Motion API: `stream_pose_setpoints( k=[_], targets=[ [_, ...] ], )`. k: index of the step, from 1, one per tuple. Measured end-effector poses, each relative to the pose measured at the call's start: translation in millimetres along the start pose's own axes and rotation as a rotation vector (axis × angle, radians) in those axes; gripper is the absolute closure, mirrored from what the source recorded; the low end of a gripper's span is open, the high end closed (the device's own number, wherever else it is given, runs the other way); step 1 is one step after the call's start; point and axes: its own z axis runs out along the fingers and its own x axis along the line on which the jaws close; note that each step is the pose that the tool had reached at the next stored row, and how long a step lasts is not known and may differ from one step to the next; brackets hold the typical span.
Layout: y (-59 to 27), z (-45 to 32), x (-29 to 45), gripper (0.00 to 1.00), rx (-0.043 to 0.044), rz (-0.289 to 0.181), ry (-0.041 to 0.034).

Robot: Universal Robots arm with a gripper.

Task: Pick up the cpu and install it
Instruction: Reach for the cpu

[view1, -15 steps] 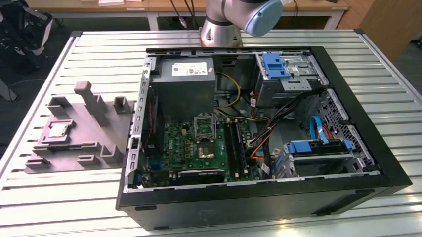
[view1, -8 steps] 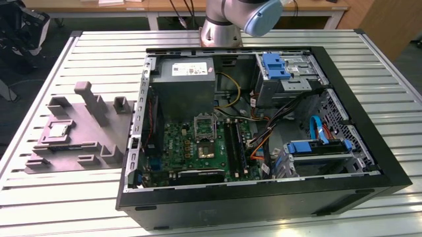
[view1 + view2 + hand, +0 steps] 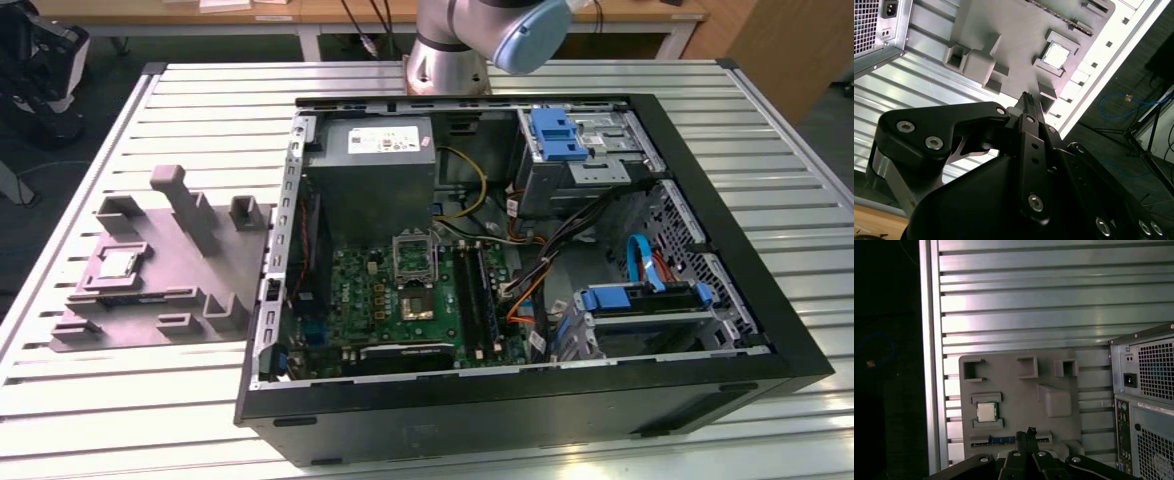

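Placement explains most of what we see here. The cpu [image 3: 118, 263] lies flat, metal lid up, in a square recess of a grey moulded fixture [image 3: 180, 295]. The fixture rests on the slatted aluminium bench [image 3: 160, 400], at the exterior view's left of the open computer case [image 3: 534, 420]. We judge that the recess keeps the chip at a known spot and orientation, its low walls stopping it from sliding while the top stays free to be reached from above. In both wrist views the cpu [image 3: 987, 411] [image 3: 1056, 55] sits squarely in that pocket, with nothing touching it.

The pincer [image 3: 1030, 431] [image 3: 1026, 96] hangs over the fixture [image 3: 1019, 390] with its two slim fingers pressed together into one narrow tip, pinching nothing. It is well apart from the chip, nearer the fixture's border than the recess, so we take the pickup as not yet done.

The case lies on its side with the panel off, which turns the green motherboard [image 3: 387, 300] face up. That puts the metal-framed socket [image 3: 414, 256], just beside the power supply [image 3: 374, 160], where it can be approached straight down. We cannot tell whether the socket's retaining frame is lifted. The arm [image 3: 454, 40] rises from the bench beyond the case.
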Motion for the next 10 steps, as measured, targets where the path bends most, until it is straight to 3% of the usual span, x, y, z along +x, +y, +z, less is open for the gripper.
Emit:
stream_pose_setpoints(
  k=[10],
  targets=[
    [-0.1,0.3,1.6,0.89,0.0000,0.000,0.0001]
  ],
)
